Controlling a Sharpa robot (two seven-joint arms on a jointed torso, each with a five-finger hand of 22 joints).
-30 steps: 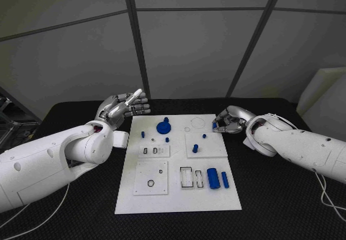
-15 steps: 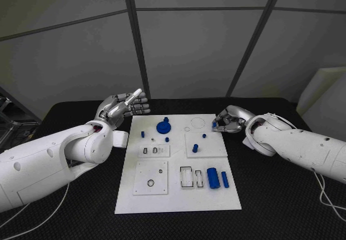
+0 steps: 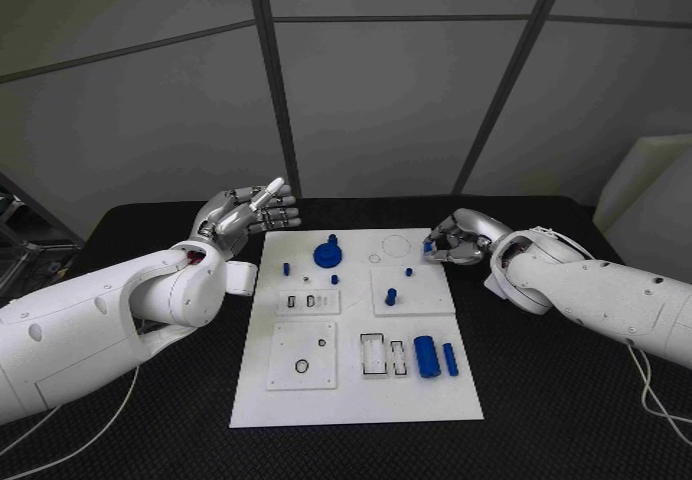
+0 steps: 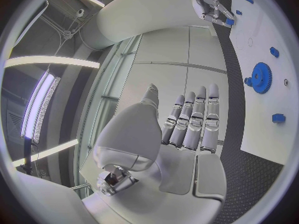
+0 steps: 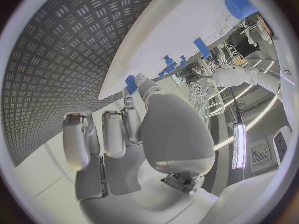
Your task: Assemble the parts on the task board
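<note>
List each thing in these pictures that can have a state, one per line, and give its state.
left hand: raised beside the board, fingers straight, holding nothing.
right hand: pinching a small blue part at the board's far right edge.
blue gear: lying flat on the task board.
large blue cylinder: lying on its side.
blue peg: standing upright.

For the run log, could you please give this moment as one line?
left hand: open, raised beside board | right hand: pinching blue part at board edge

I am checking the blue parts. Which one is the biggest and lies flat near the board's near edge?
The thick blue cylinder, lying beside the thinner blue pin; it is wider than the pin.
</note>
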